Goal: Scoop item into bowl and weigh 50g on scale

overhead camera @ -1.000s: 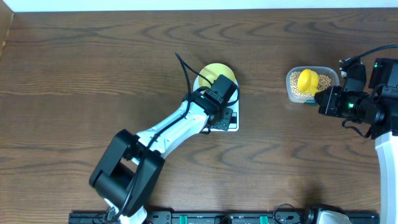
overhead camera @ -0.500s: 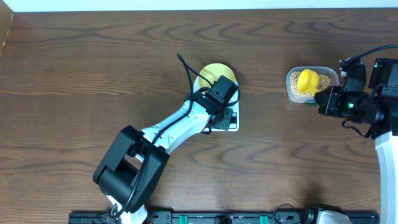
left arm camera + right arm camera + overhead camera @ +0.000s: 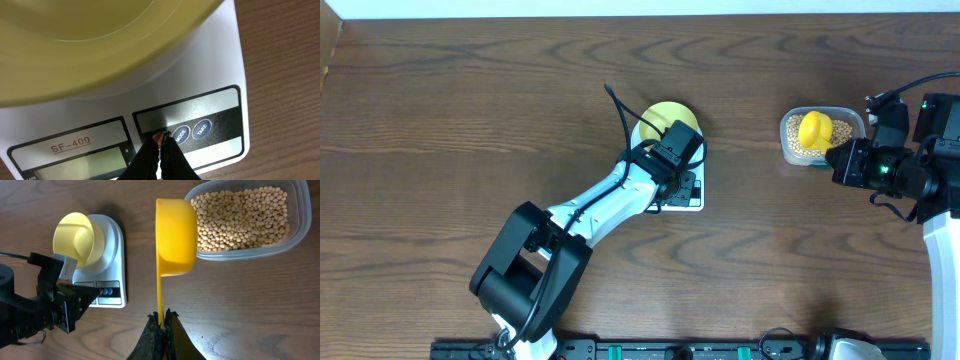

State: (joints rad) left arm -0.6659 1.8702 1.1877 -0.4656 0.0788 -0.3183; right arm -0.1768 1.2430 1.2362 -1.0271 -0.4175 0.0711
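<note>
The pale-yellow bowl (image 3: 669, 114) (image 3: 75, 236) stands on the white scale (image 3: 694, 205) (image 3: 227, 60) and looks empty. My left gripper (image 3: 161, 138) (image 3: 682, 186) is shut, its tips down on a small red button just left of the MODE button (image 3: 180, 133). The tan beans (image 3: 242, 217) (image 3: 792, 138) fill a clear container (image 3: 295, 232). My right gripper (image 3: 162, 314) (image 3: 837, 158) is shut on the handle of a bright yellow scoop (image 3: 175, 235) (image 3: 814, 129). The scoop's cup hangs over the container's left edge, and no beans show in it.
The left arm (image 3: 590, 215) stretches diagonally from the front rail (image 3: 650, 350) to the scale. The right arm's body (image 3: 920, 165) sits at the right table edge. Bare brown wood (image 3: 470, 120) lies to the left and between the scale and the container.
The left arm's lower links shifted slightly to the right. Its gripper stays shut at the scale's buttons, and the right gripper and scoop have not moved.
</note>
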